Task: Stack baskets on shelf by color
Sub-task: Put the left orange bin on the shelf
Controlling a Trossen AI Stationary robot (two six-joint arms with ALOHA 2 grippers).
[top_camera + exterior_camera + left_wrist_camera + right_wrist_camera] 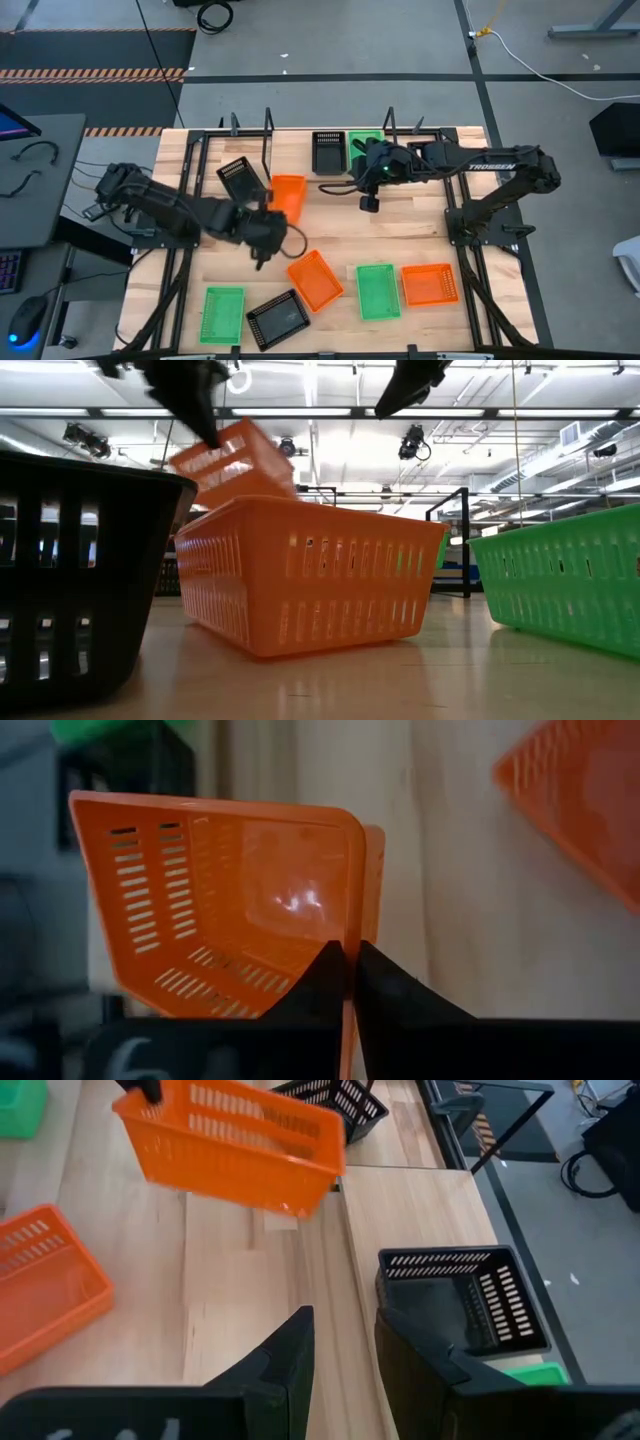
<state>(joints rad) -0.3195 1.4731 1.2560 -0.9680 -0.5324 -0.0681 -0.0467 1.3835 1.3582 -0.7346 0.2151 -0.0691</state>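
Right up against the low camera sits a black basket [70, 575], with an orange basket [310, 575] beside it and a green basket [560, 585] further along, all resting on the pale wooden surface [400, 235]; behind them runs a hall with ceiling strip lights and a grey floor. From above, the left arm reaches in across the middle, its left tool [268, 226] pinched shut on the rim of a lifted orange basket [287, 197], which hangs tilted in the air just in front of the shelf [465, 135]. On the shelf at the far edge stand a black basket [329, 152] and a green one [362, 142] touching it. The right arm stretches over them, its right tool [340, 1342] slightly parted and holding nothing. Another black basket [243, 180] lies tilted near the shelf's left end. Along the near edge lie two green, one black and two orange baskets.
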